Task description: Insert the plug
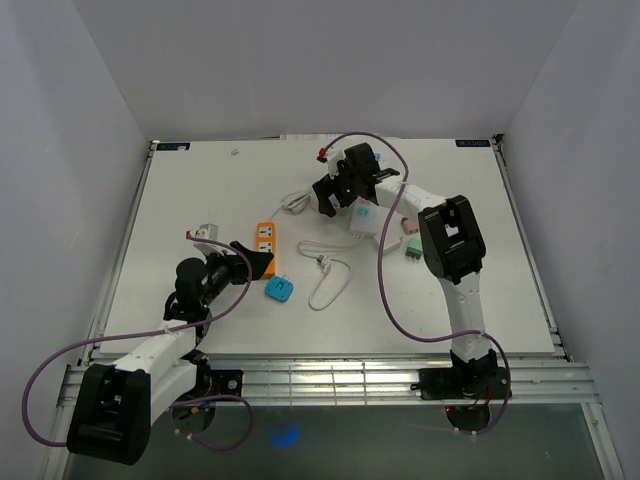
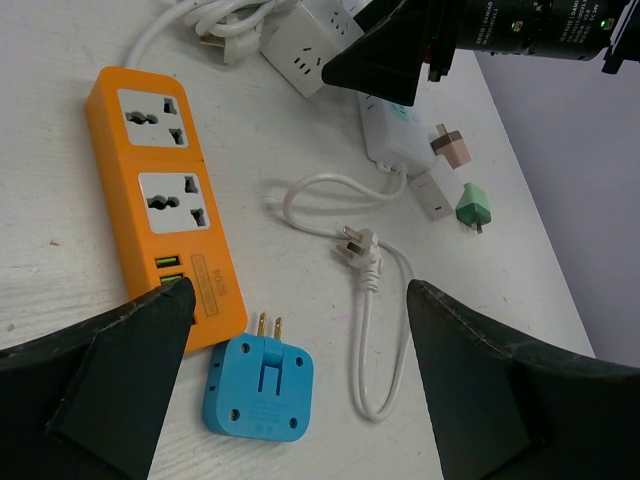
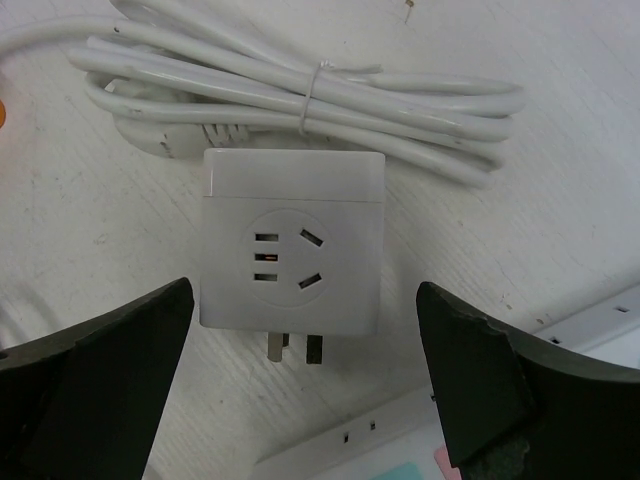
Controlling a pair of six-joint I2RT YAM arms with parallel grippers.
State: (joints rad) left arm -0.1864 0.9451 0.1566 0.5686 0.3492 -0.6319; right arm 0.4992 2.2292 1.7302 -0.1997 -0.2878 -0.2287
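An orange power strip (image 2: 165,200) lies on the table with two free sockets facing up. A blue adapter plug (image 2: 258,388) lies face down just beside its near end, its two prongs pointing to the back, past the strip's right side. My left gripper (image 2: 300,300) hovers open above the near end of the orange strip, holding nothing. A white cord ending in a three-pin plug (image 2: 360,247) lies to the right. My right gripper (image 3: 305,300) stands open over a white cube adapter (image 3: 290,245), whose prongs point to the right; its fingers are apart from the cube.
A tied bundle of white cable (image 3: 300,90) lies to the left of the cube. A white power strip (image 1: 362,218) lies beside it, with a pink adapter (image 2: 450,148) and a green adapter (image 2: 473,205) to its right. The right arm (image 1: 450,240) reaches across the right half.
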